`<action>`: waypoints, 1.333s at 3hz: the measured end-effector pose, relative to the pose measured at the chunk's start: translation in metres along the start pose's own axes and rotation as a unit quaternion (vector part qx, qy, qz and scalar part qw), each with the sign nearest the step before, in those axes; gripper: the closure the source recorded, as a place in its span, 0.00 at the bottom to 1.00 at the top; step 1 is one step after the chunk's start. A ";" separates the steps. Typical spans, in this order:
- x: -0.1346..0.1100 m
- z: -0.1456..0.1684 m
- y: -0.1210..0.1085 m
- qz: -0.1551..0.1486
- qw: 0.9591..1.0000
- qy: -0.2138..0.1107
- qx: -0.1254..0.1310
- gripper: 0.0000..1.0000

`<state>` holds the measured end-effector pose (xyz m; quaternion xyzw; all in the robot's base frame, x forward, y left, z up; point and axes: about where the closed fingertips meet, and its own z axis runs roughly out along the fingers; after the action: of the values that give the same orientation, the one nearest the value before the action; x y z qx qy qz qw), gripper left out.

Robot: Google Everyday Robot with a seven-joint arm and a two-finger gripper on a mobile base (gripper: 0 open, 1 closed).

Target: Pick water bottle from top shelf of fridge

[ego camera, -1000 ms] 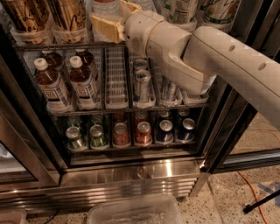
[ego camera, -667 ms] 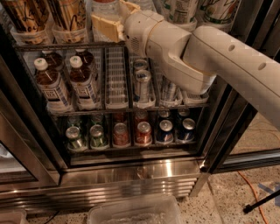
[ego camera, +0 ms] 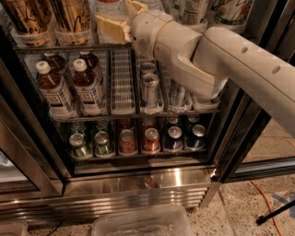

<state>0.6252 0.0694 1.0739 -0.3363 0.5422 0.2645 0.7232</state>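
Pincer at top shelf — water bottle just beside; grip state can't tell.

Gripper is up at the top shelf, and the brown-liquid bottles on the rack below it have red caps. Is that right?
No: the caps are white, as the camera view shows. The gripper is up at the top shelf, and the brown-liquid bottles stand on the rack below it.

Gripper at the top shelf, tall drinks close on both sides.
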 end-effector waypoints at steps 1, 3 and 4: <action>-0.012 -0.001 -0.001 -0.019 1.000 -0.020 -0.004 1.00; -0.037 -0.012 0.000 -0.055 0.997 -0.061 -0.004 1.00; -0.039 -0.026 0.013 -0.053 0.997 -0.052 -0.013 1.00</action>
<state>0.5891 0.0574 1.1036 -0.3594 0.4819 0.2502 0.7590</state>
